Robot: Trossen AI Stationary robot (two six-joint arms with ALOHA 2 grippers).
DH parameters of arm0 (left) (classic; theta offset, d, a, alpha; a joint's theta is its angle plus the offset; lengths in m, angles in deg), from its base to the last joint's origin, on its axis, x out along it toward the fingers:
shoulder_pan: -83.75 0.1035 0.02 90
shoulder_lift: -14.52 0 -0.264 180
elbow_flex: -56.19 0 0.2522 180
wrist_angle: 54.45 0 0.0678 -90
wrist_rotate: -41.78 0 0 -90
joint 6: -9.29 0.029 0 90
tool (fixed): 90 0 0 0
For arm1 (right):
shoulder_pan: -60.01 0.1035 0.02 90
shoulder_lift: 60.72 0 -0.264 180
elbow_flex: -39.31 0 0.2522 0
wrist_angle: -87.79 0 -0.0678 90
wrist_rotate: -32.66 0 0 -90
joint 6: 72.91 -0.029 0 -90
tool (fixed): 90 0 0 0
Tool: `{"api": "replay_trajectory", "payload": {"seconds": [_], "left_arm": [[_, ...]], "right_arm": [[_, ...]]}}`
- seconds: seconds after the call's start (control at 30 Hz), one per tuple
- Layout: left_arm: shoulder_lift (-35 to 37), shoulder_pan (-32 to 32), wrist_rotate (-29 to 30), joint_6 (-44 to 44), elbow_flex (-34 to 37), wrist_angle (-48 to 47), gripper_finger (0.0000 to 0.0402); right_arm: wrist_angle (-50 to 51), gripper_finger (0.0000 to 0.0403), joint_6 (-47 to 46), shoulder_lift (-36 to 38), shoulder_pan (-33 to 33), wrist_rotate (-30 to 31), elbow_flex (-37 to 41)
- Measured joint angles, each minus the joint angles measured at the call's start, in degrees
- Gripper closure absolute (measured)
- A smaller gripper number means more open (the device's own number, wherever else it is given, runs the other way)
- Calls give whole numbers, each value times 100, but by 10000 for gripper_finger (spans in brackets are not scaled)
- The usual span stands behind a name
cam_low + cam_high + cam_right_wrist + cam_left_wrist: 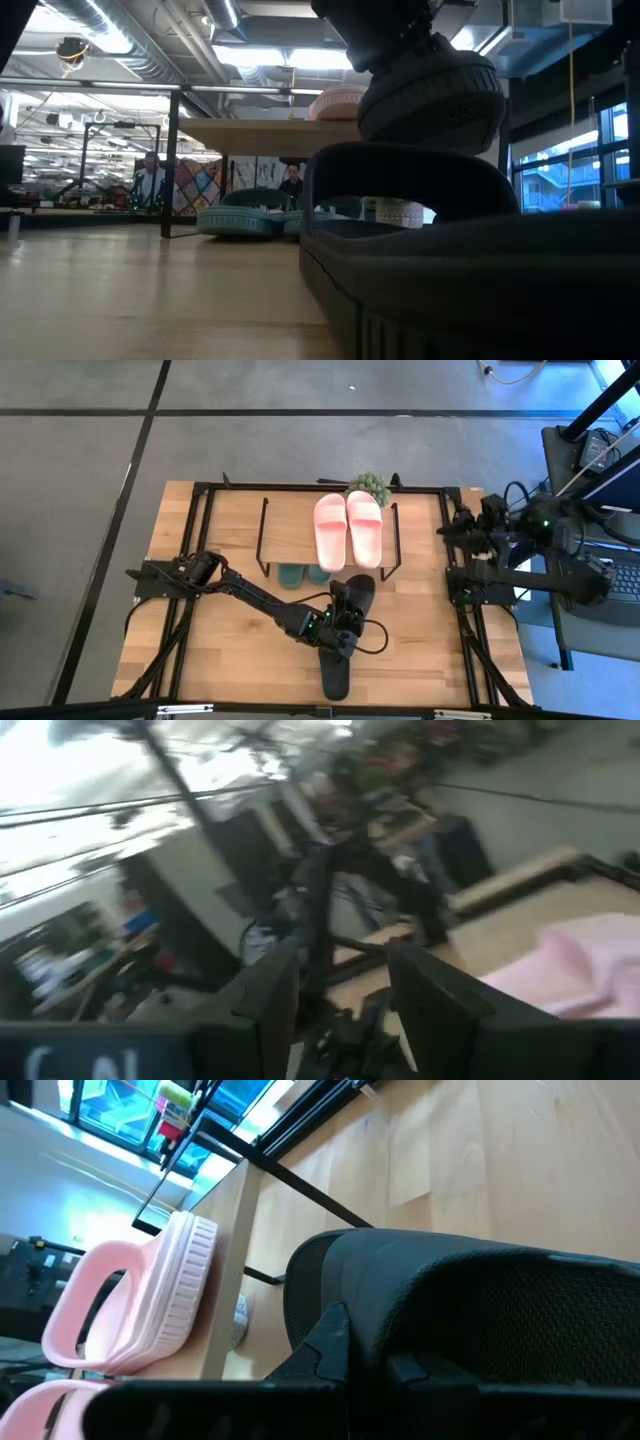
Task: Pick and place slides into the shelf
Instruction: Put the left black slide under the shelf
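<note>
The pale pink slides point(348, 528) lie side by side on the shelf's wooden top board point(290, 525). The dark green slides point(303, 573) sit under that board, on the table. One black slide point(335, 672) rests on its sole near the table's near edge and fills the front of the low view point(470, 270). My left gripper point(340, 622) is shut on the other black slide point(354, 598), just in front of the shelf's right half. My right gripper point(345, 1005) is open and is moving at the table's right edge. My left gripper holds the black slide by its side at the strap, coming from the table's left and near side. The slide is lifted clear of the table point(430, 95) and points toward the shelf. In the left wrist view the slide's body point(450, 1310) hides the fingers' exact place.
A black metal frame point(200, 530) runs around the table top. A small green plant point(368, 484) stands behind the shelf. The shelf's thin wire legs point(262, 550) stand at either end. Bare wood lies to the left of the shelf and along the near left point(220, 650).
</note>
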Motion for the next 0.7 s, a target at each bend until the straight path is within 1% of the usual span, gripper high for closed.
{"api": "replay_trajectory", "payload": {"seconds": [0.17,0.23,0.3,0.4,0.53,0.6,0.7], "left_arm": [[4,0,121,103,0,0,399],[4,0,125,103,0,0,399],[4,0,125,100,0,1,399],[4,0,125,102,-2,0,399],[4,0,125,103,-2,-8,399],[4,0,125,103,-2,-11,399],[4,-2,125,100,-4,-11,399]], "right_arm": [[1298,246,-332,-1045,122,701,-1126],[1863,246,-498,-1398,360,1087,-1348],[2293,246,-738,-1703,698,1569,-1402],[2368,246,-1175,-2114,1292,2019,-1343],[1960,246,-1743,-2592,2309,2433,-1302],[1818,246,-2049,-2782,2867,2802,-1315],[1790,246,-2630,-3020,3718,3578,-1347]]}}
